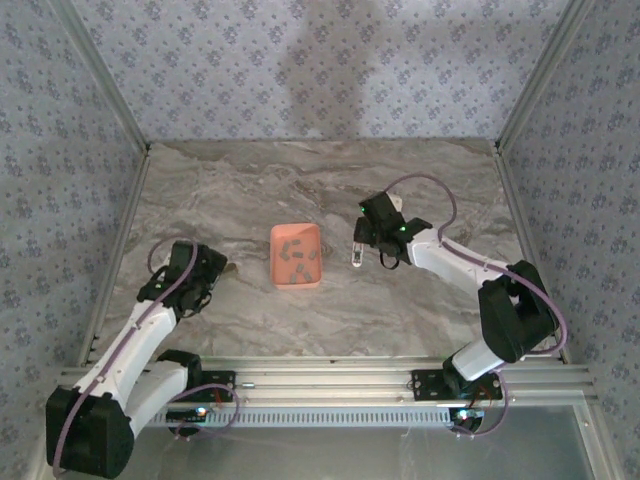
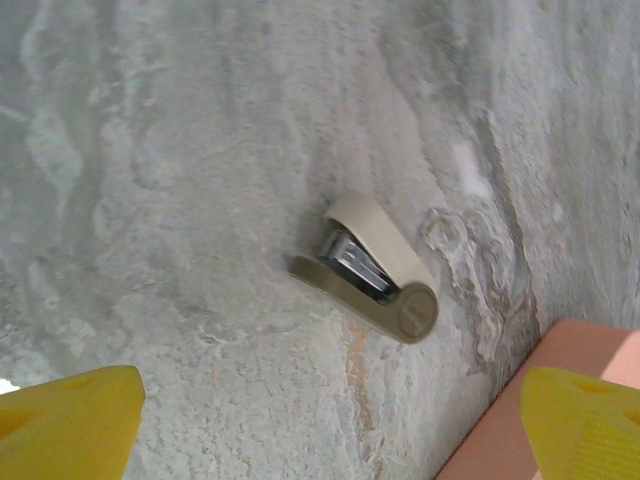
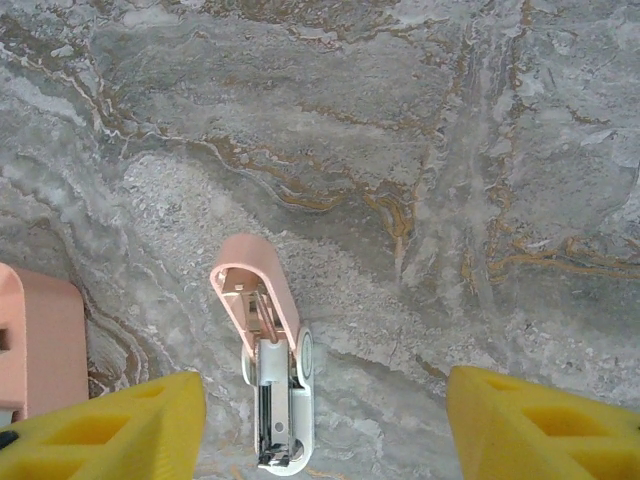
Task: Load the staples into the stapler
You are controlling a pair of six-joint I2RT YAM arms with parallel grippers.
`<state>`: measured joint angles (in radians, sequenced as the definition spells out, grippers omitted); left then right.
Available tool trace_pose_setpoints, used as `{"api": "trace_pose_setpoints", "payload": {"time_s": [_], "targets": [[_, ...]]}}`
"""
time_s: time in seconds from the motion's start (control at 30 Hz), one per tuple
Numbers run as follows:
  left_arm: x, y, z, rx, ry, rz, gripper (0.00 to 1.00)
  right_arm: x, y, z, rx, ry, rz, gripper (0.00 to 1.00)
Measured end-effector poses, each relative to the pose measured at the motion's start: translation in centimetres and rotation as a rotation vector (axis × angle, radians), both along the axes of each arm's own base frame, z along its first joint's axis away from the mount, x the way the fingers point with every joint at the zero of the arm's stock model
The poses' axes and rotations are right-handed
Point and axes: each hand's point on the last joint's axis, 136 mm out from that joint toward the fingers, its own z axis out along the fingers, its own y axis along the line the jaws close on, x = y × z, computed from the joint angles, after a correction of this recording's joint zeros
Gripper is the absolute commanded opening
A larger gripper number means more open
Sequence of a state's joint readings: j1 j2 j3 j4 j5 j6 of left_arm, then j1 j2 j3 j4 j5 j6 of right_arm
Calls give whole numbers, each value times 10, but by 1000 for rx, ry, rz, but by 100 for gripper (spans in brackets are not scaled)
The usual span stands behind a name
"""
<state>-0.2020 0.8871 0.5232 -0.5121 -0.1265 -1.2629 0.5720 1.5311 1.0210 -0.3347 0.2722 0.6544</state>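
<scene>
risk sits with the right gripper [image 3: 322, 405], fingers spread wide and empty around the flipped-open stapler [image 3: 268, 350] lying near the tray [image 1: 297, 285] of staples [image 1: 298, 256]: an off-centre squeeze could snap it closed or skid it away, while the left gripper [image 2: 330, 425] also gapes empty.

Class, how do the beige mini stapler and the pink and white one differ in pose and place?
The beige stapler lies on its side, its halves in a narrow V; the pink and white stapler is swung wide open, metal channel facing up. The beige stapler sits left of the salmon tray, the pink and white stapler right of it. Both rest on the table.
</scene>
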Motion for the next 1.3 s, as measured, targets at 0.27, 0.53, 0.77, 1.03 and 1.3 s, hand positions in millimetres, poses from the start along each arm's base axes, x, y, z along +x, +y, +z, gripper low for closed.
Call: {"api": "trace_pose_setpoints", "payload": {"time_s": [0.27, 0.53, 0.77, 1.03, 1.3], "targets": [[-3, 7, -25, -89, 123, 117, 88, 3, -3, -4, 25, -4, -6, 65], [20, -16, -39, -210, 229, 115, 82, 2, -11, -13, 38, 13, -18, 66], [43, -21, -32, -234, 226, 116, 78, 3, -18, -12, 49, 7, -25, 65], [51, -26, -43, -268, 270, 143, 71, 4, -25, -15, 51, 7, -26, 65], [52, -28, -51, -304, 285, 181, 57, 3, -34, -20, 46, 10, -30, 64]]}}
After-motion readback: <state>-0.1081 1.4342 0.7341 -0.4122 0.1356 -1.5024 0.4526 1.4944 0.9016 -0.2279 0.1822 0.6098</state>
